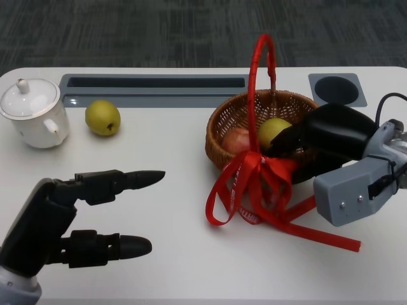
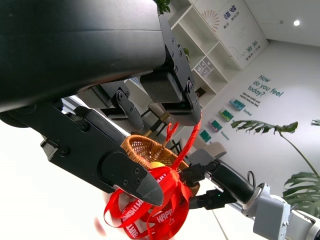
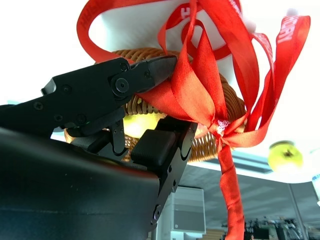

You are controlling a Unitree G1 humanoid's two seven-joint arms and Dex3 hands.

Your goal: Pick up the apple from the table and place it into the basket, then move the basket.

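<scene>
Looking at our right hand (image 1: 299, 145) pinching the basket (image 1: 224, 121) rim through loose ribbon (image 1: 254, 184), left hand (image 1: 95, 216) spread, we'd bet it slips and tips the apple (image 1: 273, 130) out.

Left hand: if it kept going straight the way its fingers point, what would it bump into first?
Probably the red ribbon tied on the basket. The left hand, open, points right across bare table toward it; depth is hard to judge.
</scene>
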